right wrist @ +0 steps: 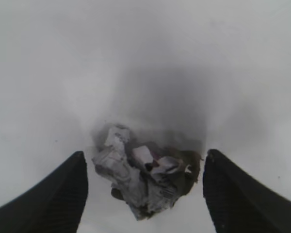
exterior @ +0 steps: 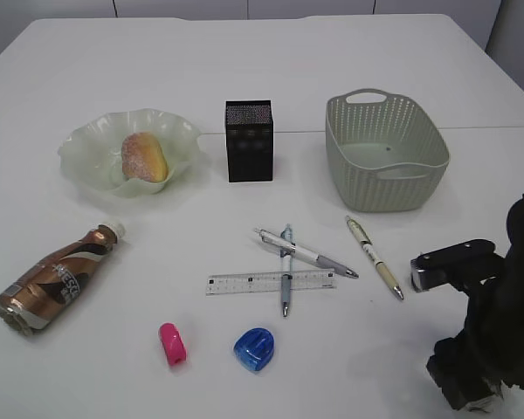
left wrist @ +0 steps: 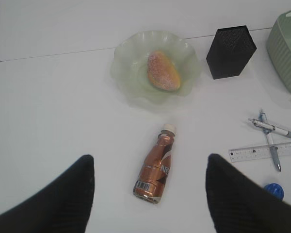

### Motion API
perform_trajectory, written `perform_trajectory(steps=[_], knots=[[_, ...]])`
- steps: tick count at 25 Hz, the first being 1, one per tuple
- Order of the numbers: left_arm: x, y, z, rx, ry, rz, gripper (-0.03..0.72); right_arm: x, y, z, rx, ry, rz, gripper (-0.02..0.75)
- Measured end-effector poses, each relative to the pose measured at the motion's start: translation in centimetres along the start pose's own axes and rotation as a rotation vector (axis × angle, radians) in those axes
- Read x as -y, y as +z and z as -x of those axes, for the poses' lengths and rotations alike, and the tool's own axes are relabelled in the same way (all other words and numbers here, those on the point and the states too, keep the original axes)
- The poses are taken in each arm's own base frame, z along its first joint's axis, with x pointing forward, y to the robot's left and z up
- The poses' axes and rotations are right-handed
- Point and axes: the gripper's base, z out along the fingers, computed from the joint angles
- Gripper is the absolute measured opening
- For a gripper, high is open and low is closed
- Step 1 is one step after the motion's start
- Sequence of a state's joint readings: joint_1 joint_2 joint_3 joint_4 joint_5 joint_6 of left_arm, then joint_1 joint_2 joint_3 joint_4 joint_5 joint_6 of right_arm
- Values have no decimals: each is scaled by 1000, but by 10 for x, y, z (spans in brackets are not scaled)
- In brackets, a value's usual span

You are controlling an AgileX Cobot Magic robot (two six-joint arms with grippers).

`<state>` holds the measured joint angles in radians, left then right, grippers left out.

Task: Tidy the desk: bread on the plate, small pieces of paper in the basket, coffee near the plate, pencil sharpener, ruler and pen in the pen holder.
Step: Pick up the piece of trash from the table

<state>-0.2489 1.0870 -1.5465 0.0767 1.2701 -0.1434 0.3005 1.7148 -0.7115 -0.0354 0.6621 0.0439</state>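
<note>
While both grippers gape empty, coffee bottle (left wrist: 156,166) lies flat — cap toward plate (left wrist: 128,73).

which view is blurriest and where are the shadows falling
Right wrist view is the softest: the crumpled paper sits blurred under a dark shadow between the open fingers. Left wrist view is sharper, though the coffee bottle label stays hard to read and its shadows are faint. Exterior view is evenly lit, with only soft shadows beside the pen holder and basket.
</note>
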Motion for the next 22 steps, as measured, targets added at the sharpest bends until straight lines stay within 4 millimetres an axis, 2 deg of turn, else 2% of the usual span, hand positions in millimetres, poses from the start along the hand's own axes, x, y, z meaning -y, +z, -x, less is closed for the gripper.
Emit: perform_trajectory(steps=[15, 17, 22], knots=[[0, 0, 0, 0, 0, 0, 510, 0, 2, 2, -5, 8, -1, 563], [0, 0, 0, 0, 0, 0, 510, 0, 2, 2, -5, 8, -1, 529], [0, 0, 0, 0, 0, 0, 501, 0, 2, 2, -5, 8, -1, 376]])
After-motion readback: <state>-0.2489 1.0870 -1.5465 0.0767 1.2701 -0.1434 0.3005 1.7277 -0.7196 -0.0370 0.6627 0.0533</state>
